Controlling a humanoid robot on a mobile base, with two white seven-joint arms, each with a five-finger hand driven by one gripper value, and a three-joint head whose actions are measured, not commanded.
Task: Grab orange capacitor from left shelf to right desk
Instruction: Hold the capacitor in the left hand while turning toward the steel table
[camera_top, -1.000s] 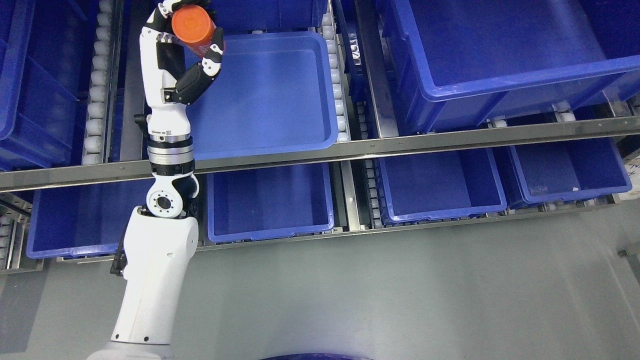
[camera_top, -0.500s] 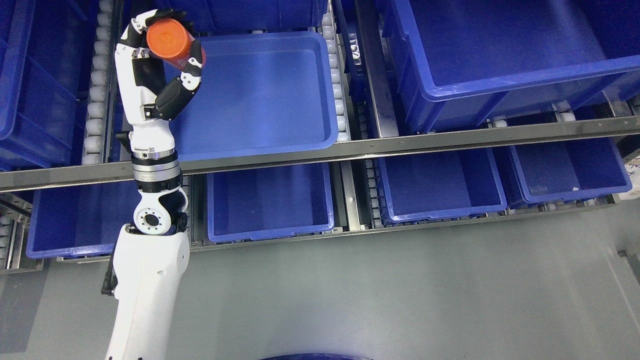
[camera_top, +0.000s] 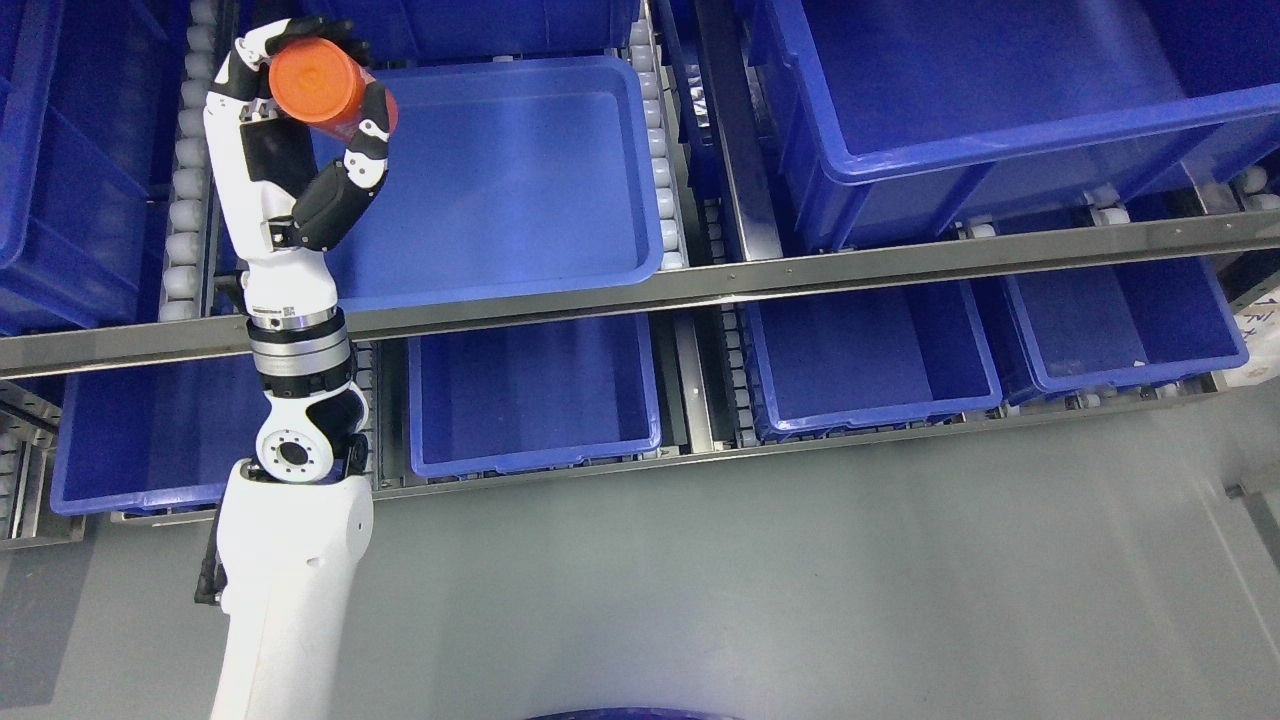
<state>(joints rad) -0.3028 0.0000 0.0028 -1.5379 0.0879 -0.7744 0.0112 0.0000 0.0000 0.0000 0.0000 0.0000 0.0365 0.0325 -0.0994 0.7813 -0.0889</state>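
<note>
Item in hand: we are logging the orange capacitor (camera_top: 318, 82), a smooth cylinder with its round end face turned toward the camera, gripped in the left hand (camera_top: 300, 130).

Location of item: it is hanging in the air over the upper left corner of the shallow blue tray (camera_top: 520, 180) on the upper shelf level, touching nothing but the hand.

Fingers: we are seeing the fingers (camera_top: 368, 130) curling around the capacitor's body, with dark fingertips wrapping over its far side (a full enclosing grip, as far as we can judge).

Right arm: we are not finding it anywhere in the picture.

Step in hand: we are judging the pick as done and the carry away from the shelf as under way; the desk named in the task is not showing.

Next move: we are expecting it to call for drawing the arm back clear of the steel shelf rail (camera_top: 640, 295) and turning toward the robot's right while the grip holds.

Surroundings: we are counting open blue bins (camera_top: 870, 360) on the lower level and a large blue crate (camera_top: 1000, 90) above, all showing bare floors.

Writing: we are noting a small dark code mark on the white wrist (camera_top: 285, 300) and print on a white label at the right edge (both too small to read).
</note>
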